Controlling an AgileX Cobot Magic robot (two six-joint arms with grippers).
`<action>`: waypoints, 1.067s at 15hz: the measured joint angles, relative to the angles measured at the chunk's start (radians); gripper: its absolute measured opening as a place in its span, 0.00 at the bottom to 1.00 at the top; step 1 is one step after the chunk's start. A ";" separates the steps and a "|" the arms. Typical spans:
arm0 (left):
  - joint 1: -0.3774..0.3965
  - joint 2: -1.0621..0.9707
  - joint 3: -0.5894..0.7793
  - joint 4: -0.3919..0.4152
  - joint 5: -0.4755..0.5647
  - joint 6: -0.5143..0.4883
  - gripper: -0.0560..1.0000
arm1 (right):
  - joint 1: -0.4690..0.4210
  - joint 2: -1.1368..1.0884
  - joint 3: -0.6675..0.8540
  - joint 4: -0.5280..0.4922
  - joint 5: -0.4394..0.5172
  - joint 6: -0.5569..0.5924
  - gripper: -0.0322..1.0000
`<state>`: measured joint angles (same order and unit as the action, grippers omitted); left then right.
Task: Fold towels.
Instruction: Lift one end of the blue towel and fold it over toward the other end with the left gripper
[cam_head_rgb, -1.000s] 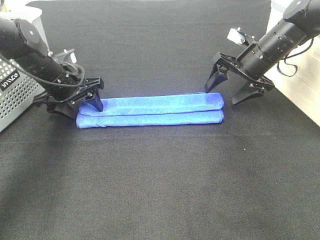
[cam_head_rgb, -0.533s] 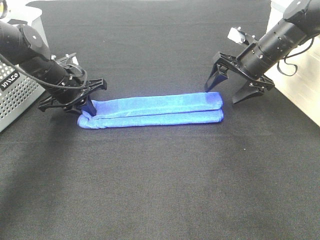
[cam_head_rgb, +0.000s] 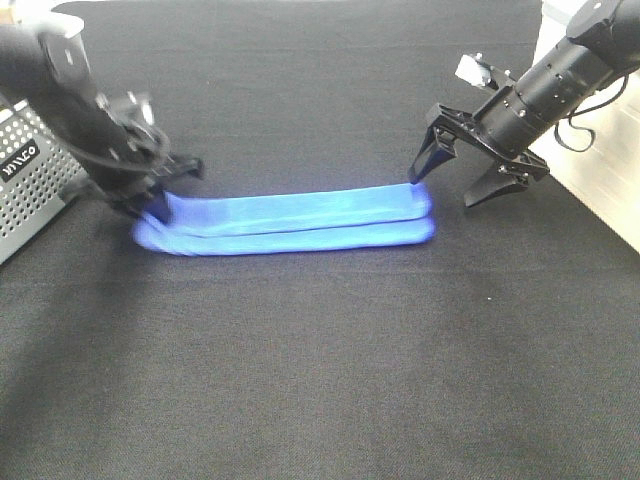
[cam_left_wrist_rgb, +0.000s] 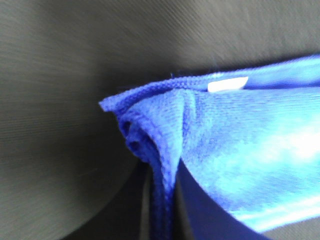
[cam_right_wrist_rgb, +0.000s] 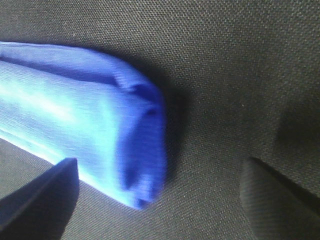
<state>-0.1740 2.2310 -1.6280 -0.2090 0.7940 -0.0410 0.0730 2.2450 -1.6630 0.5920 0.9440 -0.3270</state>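
Left arm (cam_head_rgb: 70, 105) and right arm (cam_head_rgb: 555, 85): matte black, cylindrical. Right carries white wrist unit (cam_head_rgb: 474, 70), looping black cable (cam_head_rgb: 588, 130).

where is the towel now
High view: the towel lies mid-frame on the black table, left end in the left gripper, right end beside the open right gripper.

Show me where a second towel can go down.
Widest bare patch: the black mat in front of the towel, down to the near edge. A smaller one lies behind the towel, toward the far edge. Crowded: the towel's ends, where the left pincer grips one beside the metal box and the open right pincer hangs by the other.
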 joint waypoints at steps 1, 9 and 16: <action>0.000 -0.019 -0.029 0.032 0.035 -0.017 0.12 | 0.000 0.000 0.000 0.000 0.000 0.000 0.83; -0.175 -0.059 -0.226 -0.028 0.229 -0.117 0.12 | 0.000 0.000 0.000 0.002 0.036 0.004 0.83; -0.351 0.036 -0.229 -0.145 -0.013 -0.277 0.14 | 0.000 0.000 0.000 0.027 0.086 0.005 0.83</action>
<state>-0.5250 2.2670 -1.8570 -0.3540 0.7810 -0.3180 0.0730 2.2450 -1.6630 0.6190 1.0300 -0.3220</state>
